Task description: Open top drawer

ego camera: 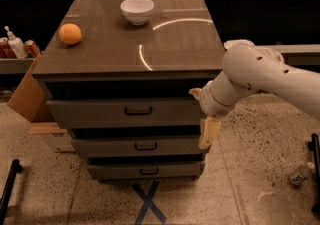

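While I watch through the one camera, the end effector [209,133] hangs at the right end of the top drawer [90,114], pointing down past the drawer's lower right corner and close beside its front. It is spread wide. The white arm [270,81] reaches in from the right of the top drawer. The top drawer sits directly under the worktop [175,54], with a dark gap showing above its front, and its small dark handle [138,111] is at centre, well to the left of the end effector. Two shorter drawers [110,147] lie below the top drawer. Above it on the worktop, an orange [70,34] rests towards the left and a white bowl [137,10] towards the back. A cardboard box [25,96] stands left of the top drawer.
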You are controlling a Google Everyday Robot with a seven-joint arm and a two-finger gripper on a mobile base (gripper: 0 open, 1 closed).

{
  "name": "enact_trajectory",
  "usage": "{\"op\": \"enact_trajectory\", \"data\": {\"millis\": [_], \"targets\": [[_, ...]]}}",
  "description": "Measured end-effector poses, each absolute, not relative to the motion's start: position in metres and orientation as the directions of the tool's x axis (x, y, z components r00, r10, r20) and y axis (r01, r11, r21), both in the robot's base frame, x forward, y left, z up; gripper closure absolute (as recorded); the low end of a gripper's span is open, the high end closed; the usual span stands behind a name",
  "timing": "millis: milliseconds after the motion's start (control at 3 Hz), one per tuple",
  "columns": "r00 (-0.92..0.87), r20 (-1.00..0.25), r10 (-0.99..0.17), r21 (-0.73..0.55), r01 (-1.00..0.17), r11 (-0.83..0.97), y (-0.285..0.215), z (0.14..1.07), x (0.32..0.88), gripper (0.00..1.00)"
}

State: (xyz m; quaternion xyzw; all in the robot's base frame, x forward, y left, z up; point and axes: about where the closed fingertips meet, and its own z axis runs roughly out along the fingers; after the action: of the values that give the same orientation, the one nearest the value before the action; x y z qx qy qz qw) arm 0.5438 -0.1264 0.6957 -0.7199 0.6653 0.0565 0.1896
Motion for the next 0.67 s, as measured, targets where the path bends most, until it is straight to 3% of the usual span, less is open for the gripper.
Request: {"op": "enact_trajectory", "data": {"millis": [667], "targets": [[0.115, -0.305, -0.945, -0.218, -0.975, -0.048, -0.116, 0.681, 0.572, 0.0]]}}
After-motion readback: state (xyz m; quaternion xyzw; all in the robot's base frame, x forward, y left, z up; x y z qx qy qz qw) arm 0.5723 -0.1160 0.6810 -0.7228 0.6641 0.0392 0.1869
